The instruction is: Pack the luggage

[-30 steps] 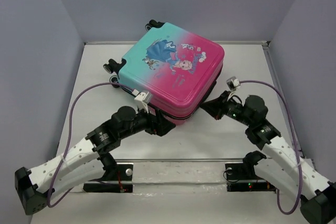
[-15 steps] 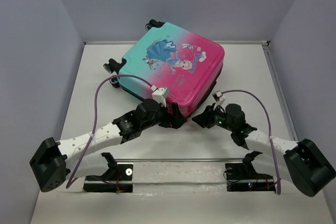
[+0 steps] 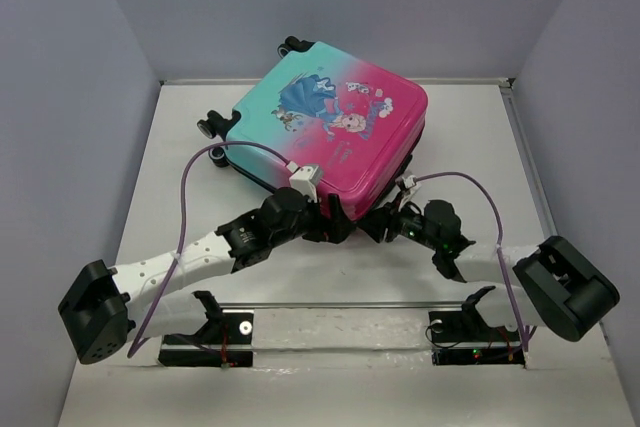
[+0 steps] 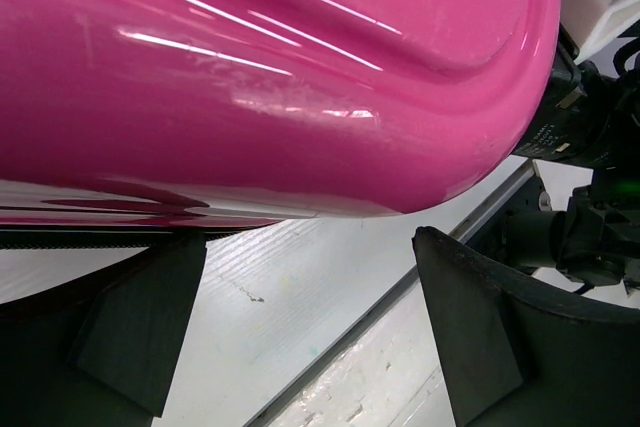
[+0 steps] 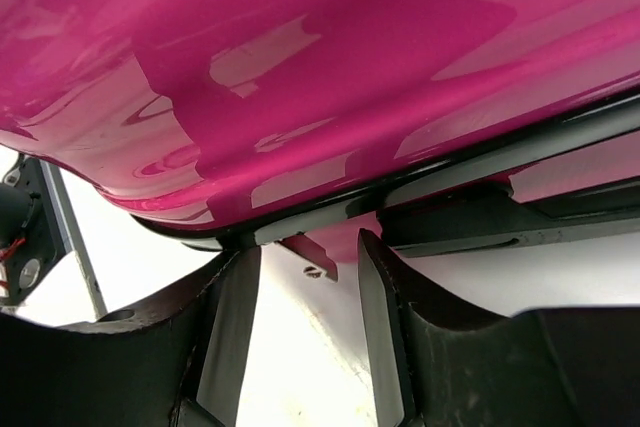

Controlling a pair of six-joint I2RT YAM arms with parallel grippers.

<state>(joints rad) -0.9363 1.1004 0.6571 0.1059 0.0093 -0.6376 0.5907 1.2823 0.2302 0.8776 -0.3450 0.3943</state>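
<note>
Top view, luggage: The luggage [image 3: 330, 132], a small hard-shell suitcase fading from pink to teal with a cartoon princess print, lies shut and flat, print upward, on the far half of the white tabletop [image 3: 180, 167]. It has not shifted in the last second.
Top view, right tool: The right tool [image 3: 385, 225] has swung in from the right flank of the luggage to its near pink corner.
Top view, left tool: The left tool [image 3: 338, 225] also came in to that corner and has since held there, just beside the right one.
Left wrist view, left tool: The left tool [image 4: 300, 327] has its fingers spread wide with nothing between them. The glossy pink shell [image 4: 280, 77] is above and bare tabletop is below.
Right wrist view, right tool: The right tool [image 5: 305, 347] was closed and now stands partway apart, clamped on nothing.
Right wrist view, pull tab: A small metal pull tab [image 5: 310, 259] hangs below the black zip seam [image 5: 450, 177], in line with the gap. You cannot tell whether a finger touches it.
Meaning: Treat this as a reach for the zip. The luggage looks closed, so check the seam around this corner before you count the packing as done.
</note>
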